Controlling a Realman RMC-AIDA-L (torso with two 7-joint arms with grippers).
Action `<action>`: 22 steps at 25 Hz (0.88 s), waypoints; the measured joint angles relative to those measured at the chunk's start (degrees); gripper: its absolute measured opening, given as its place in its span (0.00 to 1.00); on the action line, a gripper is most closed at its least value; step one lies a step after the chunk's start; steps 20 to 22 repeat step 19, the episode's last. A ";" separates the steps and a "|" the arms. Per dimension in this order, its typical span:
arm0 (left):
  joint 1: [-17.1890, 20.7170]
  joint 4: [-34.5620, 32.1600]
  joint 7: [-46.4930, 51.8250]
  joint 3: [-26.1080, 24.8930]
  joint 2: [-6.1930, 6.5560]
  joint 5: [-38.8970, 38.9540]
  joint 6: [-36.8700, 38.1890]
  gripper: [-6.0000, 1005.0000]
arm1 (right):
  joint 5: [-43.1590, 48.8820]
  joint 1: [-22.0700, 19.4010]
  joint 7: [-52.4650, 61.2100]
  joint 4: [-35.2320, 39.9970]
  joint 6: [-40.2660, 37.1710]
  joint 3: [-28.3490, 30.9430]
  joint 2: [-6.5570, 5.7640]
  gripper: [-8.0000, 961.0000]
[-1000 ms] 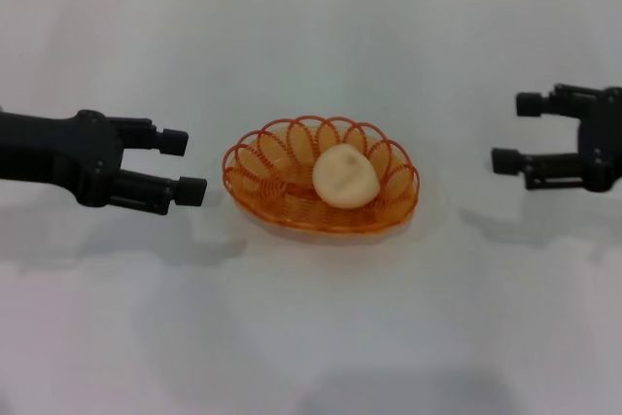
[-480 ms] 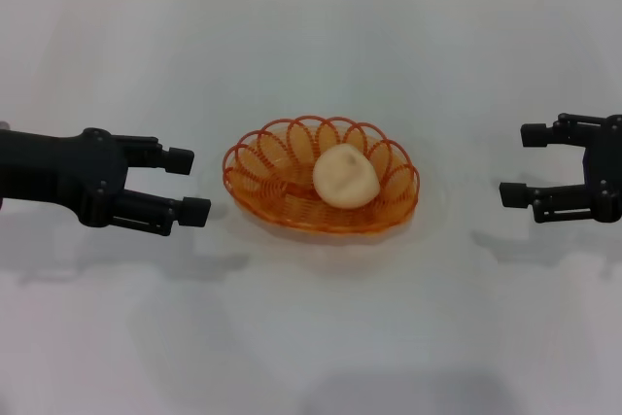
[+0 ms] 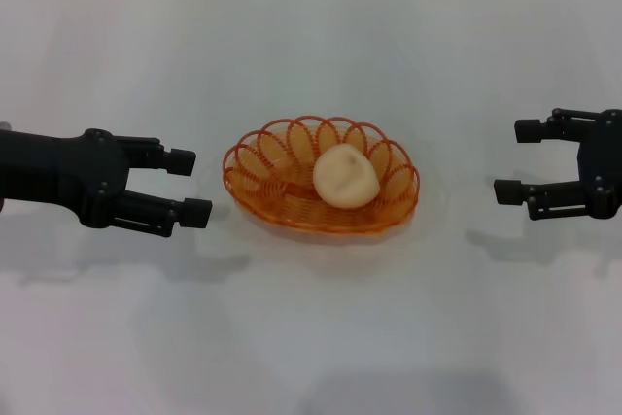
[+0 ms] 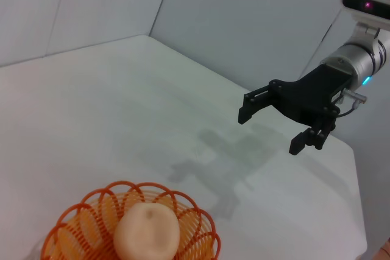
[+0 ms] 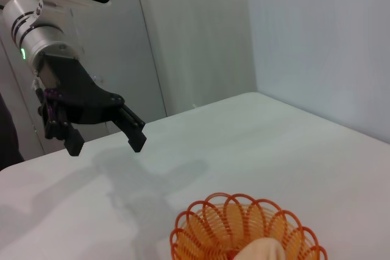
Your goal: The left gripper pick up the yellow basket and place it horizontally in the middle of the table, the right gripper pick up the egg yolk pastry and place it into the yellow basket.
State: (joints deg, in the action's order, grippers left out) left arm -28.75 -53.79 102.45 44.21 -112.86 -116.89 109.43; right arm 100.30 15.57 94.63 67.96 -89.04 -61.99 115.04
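2 black two-fingered claws flank the oval orange-yellow wire basket point(image 3: 322, 187), which rests lengthwise at the middle of the plain white table point(image 3: 311, 337). The round, pale cream egg yolk pastry point(image 3: 345, 176) lies inside the basket, toward its right half. The left gripper point(image 3: 188, 185) and the right gripper point(image 3: 515, 158) hover well apart from the basket, fingers spread and holding nothing.

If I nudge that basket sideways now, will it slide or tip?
The yellow basket sits low and wide on the table, so it would probably slide. Its open wire looks light. The egg yolk pastry inside is rounded and might roll.
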 joint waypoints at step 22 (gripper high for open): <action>-0.43 0.00 -0.02 -0.01 -0.08 0.24 -0.13 0.88 | -0.02 0.17 0.37 0.63 0.39 -0.22 0.01 0.91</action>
